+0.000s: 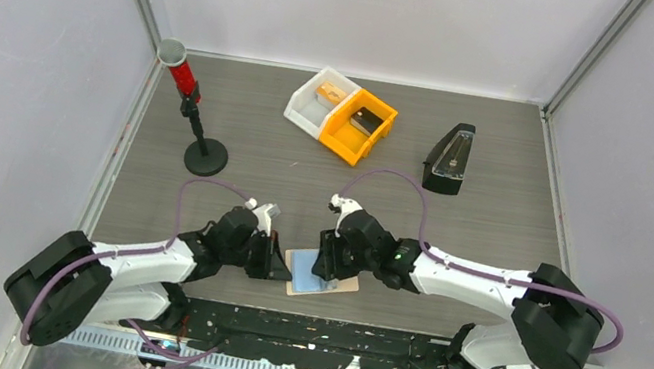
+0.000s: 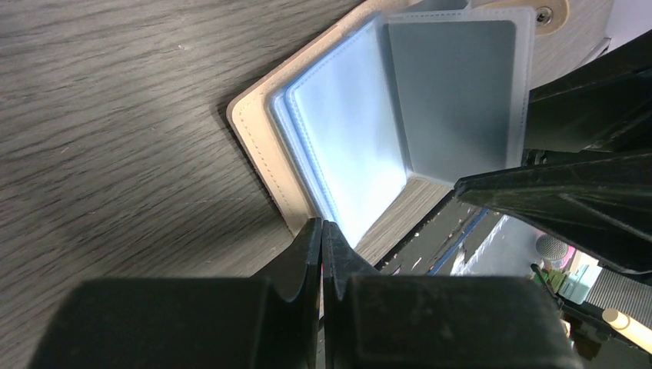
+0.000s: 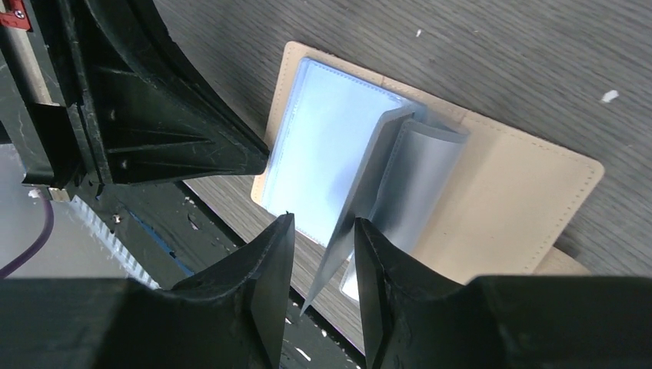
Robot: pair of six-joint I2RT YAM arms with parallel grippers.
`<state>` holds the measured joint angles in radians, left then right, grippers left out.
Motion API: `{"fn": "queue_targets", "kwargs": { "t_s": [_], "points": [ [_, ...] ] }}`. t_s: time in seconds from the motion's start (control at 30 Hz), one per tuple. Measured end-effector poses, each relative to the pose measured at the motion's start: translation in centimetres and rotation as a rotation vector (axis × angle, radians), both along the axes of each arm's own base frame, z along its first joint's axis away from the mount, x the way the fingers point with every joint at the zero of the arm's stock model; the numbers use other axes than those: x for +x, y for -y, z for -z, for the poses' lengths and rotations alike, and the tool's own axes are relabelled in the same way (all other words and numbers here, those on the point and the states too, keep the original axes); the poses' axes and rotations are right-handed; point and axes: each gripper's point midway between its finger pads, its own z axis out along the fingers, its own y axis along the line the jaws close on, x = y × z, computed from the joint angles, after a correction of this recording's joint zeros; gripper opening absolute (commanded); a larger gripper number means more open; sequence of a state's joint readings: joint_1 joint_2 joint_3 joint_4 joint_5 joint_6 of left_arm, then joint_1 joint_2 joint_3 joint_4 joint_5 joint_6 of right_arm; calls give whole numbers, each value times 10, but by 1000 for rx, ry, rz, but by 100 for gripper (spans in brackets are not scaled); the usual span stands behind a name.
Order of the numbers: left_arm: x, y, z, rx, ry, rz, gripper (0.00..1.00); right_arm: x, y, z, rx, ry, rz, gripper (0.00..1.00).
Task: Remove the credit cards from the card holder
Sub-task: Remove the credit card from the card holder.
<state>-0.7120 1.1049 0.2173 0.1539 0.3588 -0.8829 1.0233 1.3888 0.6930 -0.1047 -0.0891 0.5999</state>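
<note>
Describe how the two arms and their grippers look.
Both arms have white links and bulky black joints, the left arm and the right arm alike. A purple cable trails along each. The left gripper and right gripper have black, tapering fingers.

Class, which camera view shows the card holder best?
Right wrist: the open card holder fills the view, its tan cover flat and a clear sleeve standing between the right gripper's fingers. Left wrist shows one corner and the sleeves. Top external shows it small and partly hidden.

The left pincer [image 2: 321,231] is closed tip to tip, the right pincer [image 3: 319,231] slightly parted, both low, facing each other.
</note>
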Motion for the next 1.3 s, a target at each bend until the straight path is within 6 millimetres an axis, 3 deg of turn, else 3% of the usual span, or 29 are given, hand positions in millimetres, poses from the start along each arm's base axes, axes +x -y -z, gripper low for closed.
{"fn": "queue_targets", "kwargs": {
  "t_s": [0.4, 0.63, 0.9, 1.1, 1.3],
  "points": [
    [6, -9, -29, -36, 99, -60, 12, -10, -11, 3, 27, -47, -28, 44],
    [3, -18, -31, -13, 99, -84, 14, -11, -13, 1, 37, -50, -32, 51],
    [4, -21, -38, -15, 109, -108, 15, -15, -30, -5, 87, -69, -58, 54],
    [4, -22, -37, -10, 106, -109, 13, -11, -29, -5, 82, -52, -38, 47],
    [3, -17, -35, -1, 74, -87, 9, 5, -13, 2, 27, -34, 27, 42]
  ]
}}
